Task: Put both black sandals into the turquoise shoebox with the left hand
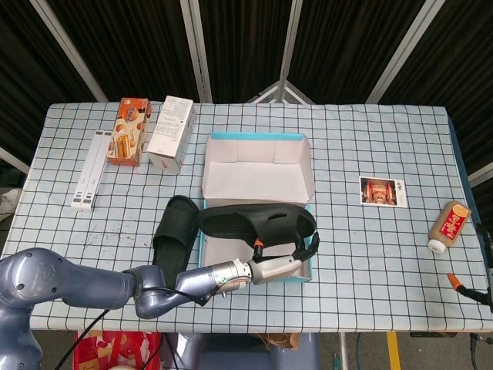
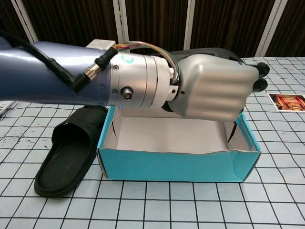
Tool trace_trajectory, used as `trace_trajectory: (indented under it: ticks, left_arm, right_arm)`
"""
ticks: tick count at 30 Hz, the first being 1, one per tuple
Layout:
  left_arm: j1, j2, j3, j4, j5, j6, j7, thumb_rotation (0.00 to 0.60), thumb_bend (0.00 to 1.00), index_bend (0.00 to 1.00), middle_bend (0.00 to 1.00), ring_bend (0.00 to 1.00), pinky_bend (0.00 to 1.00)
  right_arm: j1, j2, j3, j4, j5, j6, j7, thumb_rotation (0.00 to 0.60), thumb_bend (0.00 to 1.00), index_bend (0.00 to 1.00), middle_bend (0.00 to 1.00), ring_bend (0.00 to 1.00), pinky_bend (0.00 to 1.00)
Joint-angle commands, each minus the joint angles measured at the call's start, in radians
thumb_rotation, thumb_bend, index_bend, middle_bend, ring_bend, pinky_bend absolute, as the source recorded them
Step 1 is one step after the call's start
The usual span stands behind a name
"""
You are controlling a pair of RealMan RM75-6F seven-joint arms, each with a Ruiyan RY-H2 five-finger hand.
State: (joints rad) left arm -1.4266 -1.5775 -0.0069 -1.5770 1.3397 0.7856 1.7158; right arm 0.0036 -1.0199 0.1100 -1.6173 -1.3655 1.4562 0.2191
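Left hand point(image 1: 286, 260) extends over the open turquoise shoebox point(image 1: 306, 231) and grips one black sandal point(image 1: 258, 222), fingers closed around it. In the head view this held sandal lies crosswise above the box interior, strap side up, spanning from the left wall to the right wall. In the chest view the same left hand point(image 2: 214, 88) fills the middle of the frame above the shoebox point(image 2: 176, 164); only a dark sliver of the held sandal point(image 2: 209, 51) shows over its back, and dark fingertips point(image 2: 261, 70) protrude at the right. Whether the sandal touches the box floor cannot be told.

Second black sandal point(image 1: 171, 233) lies flat on the tabletop point(image 1: 370, 154) just beside the left wall of the shoebox, lengthwise, strap up; the chest view shows it point(image 2: 66, 155) at lower left, touching or nearly touching the box corner.

Shoebox lid flap stands open at the far side, white interior showing.

Right hand: only a small part with an orange tip point(image 1: 462, 285) shows at the right edge of the head view; finger state cannot be told.

Other items on the checked tabletop: orange snack box point(image 1: 127, 131), white carton point(image 1: 171, 132), white power strip point(image 1: 86, 171), picture card point(image 1: 383, 191), brown bottle point(image 1: 449, 227)
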Motion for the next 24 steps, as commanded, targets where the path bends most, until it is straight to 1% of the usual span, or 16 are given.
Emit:
trace_trajectory:
  ticks: [1,7,13,17,21,24]
  left_arm:
    - [-0.008,-0.038,0.016,0.069,0.050,-0.024,-0.065,0.600,0.45,0.53,0.50,0.13,0.18]
    - [-0.008,-0.049,0.027,0.122,0.090,-0.041,-0.108,0.600,0.44,0.53,0.50,0.13,0.18]
    - [-0.003,-0.057,0.027,0.180,0.124,-0.044,-0.140,0.600,0.44,0.52,0.50,0.13,0.18]
    - [0.002,-0.076,0.022,0.228,0.142,-0.046,-0.169,0.600,0.44,0.52,0.50,0.13,0.18]
    - [-0.004,-0.099,0.033,0.276,0.168,-0.075,-0.184,0.600,0.44,0.52,0.50,0.13,0.18]
    - [0.000,-0.126,0.041,0.310,0.208,-0.063,-0.229,0.600,0.44,0.52,0.50,0.13,0.18]
  right_arm:
    - [-0.001,0.001,0.000,0.002,0.000,0.001,0.003,0.600,0.23,0.06,0.17,0.20,0.23]
    - [-0.003,0.001,0.002,0.002,0.000,0.003,0.007,0.600,0.23,0.06,0.17,0.20,0.23]
    - [-0.002,0.001,0.001,-0.001,0.001,-0.002,0.002,0.600,0.23,0.06,0.17,0.20,0.23]
    - [-0.001,0.002,0.002,-0.002,0.006,-0.007,0.000,0.600,0.23,0.06,0.17,0.20,0.23]
    - [0.000,0.002,0.003,0.001,0.012,-0.013,0.003,0.600,0.23,0.06,0.17,0.20,0.23]
    - [0.002,0.002,0.003,0.004,0.013,-0.020,0.009,0.600,0.23,0.06,0.17,0.20,0.23]
